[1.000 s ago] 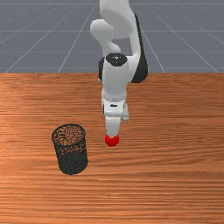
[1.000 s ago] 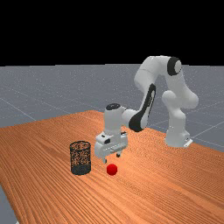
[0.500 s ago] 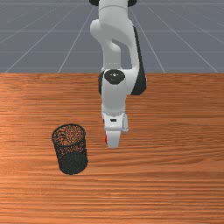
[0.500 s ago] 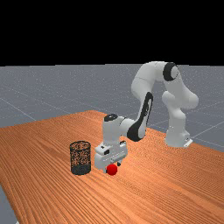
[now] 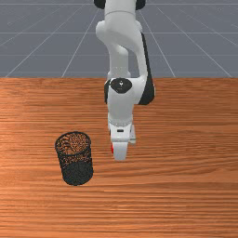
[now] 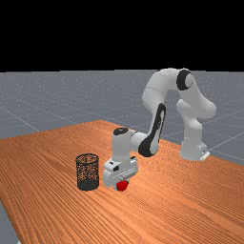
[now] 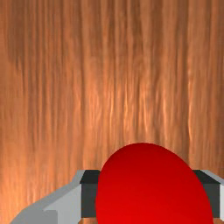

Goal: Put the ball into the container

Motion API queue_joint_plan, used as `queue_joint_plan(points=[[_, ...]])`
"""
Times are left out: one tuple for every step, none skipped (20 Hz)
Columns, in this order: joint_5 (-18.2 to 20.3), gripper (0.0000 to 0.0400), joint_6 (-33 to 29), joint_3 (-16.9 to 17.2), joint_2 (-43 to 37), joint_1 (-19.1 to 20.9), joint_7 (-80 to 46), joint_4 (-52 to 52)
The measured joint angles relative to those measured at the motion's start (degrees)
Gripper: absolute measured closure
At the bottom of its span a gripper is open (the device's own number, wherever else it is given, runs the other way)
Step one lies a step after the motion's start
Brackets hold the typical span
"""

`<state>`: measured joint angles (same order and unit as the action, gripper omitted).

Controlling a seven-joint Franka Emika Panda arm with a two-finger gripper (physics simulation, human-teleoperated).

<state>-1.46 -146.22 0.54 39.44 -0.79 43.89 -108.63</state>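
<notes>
And the gripper has the round ball pinched, fingers parted by its width! Nearby, the container stands upright, long axis vertical, mouth skyward.

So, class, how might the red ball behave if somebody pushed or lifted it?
The red ball is round, so it would probably roll if pushed. Gripped by the hand, its outline shows no bulge, suggesting it's fairly stiff. Its surface looks smooth, so a loose grip might slip.

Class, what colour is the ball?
The ball is plain red, seen best in the wrist view.
</notes>
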Motion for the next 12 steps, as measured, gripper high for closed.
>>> queue_joint_plan(points=[[0.11,0.0121,-1.02,0.15,-0.52,-0.07,-0.5,-0.86],[0.1,0.0121,-1.33,0.17,-1.35,-0.07,-0.52,-1.61],[0.03,0.0121,-3.16,0.25,-3.24,-0.12,-0.61,-3.65],[0.01,0.0121,-2.92,0.28,-5.06,-0.14,-0.62,-4.57],[-0.05,0.012,-3.29,0.33,-7.14,-0.18,-0.68,-5.83],[-0.08,0.012,-2.75,0.34,-9.09,-0.19,-0.69,-6.57],[-0.07,0.012,-1.53,0.32,-10.6,-0.18,-0.66,-6.69],[0.02,0.0121,1.36,0.23,-10.99,-0.12,-0.53,-5.49],[0.03,0.0121,1.87,0.22,-11.46,-0.12,-0.51,-5.48],[0.08,0.0121,3.45,0.19,-11.51,-0.1,-0.45,-4.79],[0.06,0.0121,3.08,0.2,-12.08,-0.11,-0.47,-5.29],[0.06,0.0121,3.55,0.2,-12.62,-0.11,-0.46,-5.37]])
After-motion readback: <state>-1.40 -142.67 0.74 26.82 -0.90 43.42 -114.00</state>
